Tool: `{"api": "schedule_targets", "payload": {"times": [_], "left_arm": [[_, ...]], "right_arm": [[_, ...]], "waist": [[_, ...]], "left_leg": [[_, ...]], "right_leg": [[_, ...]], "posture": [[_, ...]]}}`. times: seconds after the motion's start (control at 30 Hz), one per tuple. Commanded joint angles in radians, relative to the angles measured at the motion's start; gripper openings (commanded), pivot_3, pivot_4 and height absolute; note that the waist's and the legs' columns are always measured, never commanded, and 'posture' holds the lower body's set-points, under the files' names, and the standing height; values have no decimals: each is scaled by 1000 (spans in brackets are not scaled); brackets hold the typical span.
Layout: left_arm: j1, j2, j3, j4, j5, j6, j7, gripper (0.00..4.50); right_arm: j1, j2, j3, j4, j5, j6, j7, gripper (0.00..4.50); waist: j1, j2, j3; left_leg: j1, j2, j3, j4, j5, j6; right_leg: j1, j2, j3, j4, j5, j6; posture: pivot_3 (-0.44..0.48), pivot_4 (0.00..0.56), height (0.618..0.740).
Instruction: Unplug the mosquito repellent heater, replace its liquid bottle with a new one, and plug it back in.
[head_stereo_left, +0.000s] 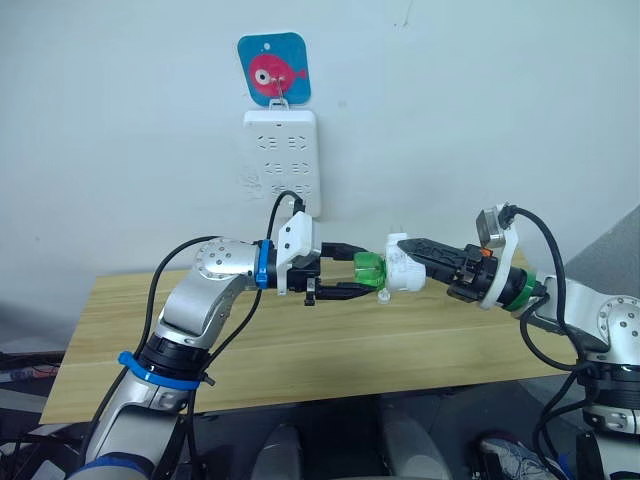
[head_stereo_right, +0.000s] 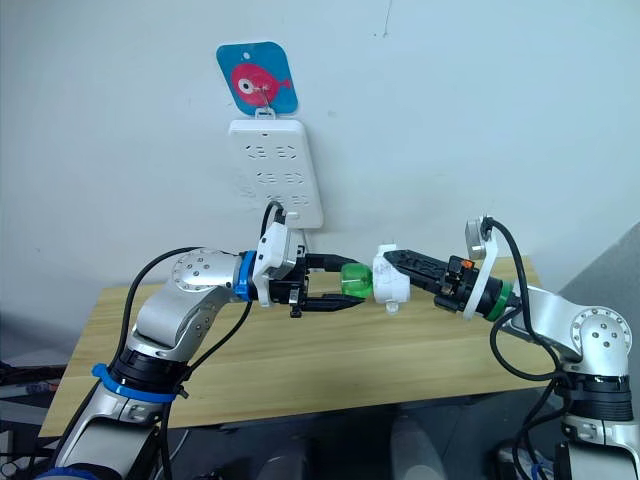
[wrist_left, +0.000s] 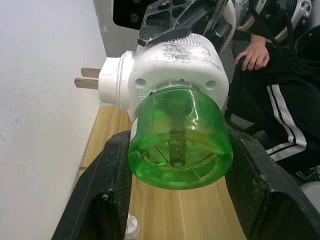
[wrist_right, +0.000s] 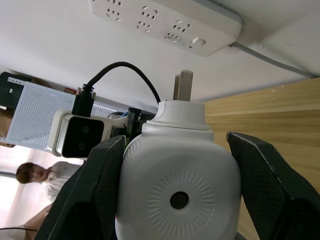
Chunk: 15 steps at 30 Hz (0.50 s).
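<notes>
The left gripper (wrist_left: 175, 170) has its two black fingers clamped on either side of one translucent green bottle (wrist_left: 181, 145), whose base faces the left wrist camera with a thin dark wick visible through the middle. A shallow layer of green liquid may lie inside; the level cannot be read for sure. The bottle's neck sits in the single white heater (head_stereo_left: 405, 270), so bottle and heater share one horizontal axis running between the two arms, above the wooden table (head_stereo_left: 300, 350). The right gripper (wrist_right: 172, 195) grips the heater from the opposite end, fingers on its two flanks, round vented face toward its wrist camera. The heater's two metal prongs (wrist_left: 88, 77) point toward the wall, where one white power strip (head_stereo_left: 281, 160) hangs under a blue fish hook (head_stereo_left: 273, 68). One small white cap (head_stereo_left: 385, 296) lies on the table below the bottle.
</notes>
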Motion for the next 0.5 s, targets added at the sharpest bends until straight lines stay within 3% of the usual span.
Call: {"api": "schedule_targets", "payload": {"times": [0.03, 0.4, 0.5], "left_arm": [[0, -9, -8, -3, 9, -28, -14, 2256], [3, -40, -7, -23, 26, -68, 7, 2256], [-16, -43, 2, -12, 33, -68, 22, 3281]], "right_arm": [[-19, -11, 6, -33, 27, 9, 37, 2961], [-10, -27, 18, -43, 27, 3, 41, 2947], [-11, -32, 19, -40, 27, 4, 43, 2947]], "waist": [[0, 0, 0], [0, 0, 0], [0, 0, 0]], "left_leg": [[0, 0, 0, 0, 0, 0], [0, 0, 0, 0, 0, 0], [0, 0, 0, 0, 0, 0]], "right_leg": [[0, 0, 0, 0, 0, 0], [0, 0, 0, 0, 0, 0], [0, 0, 0, 0, 0, 0]], "posture": [[-144, 154, 734], [-144, 154, 734], [-148, 156, 734]]}}
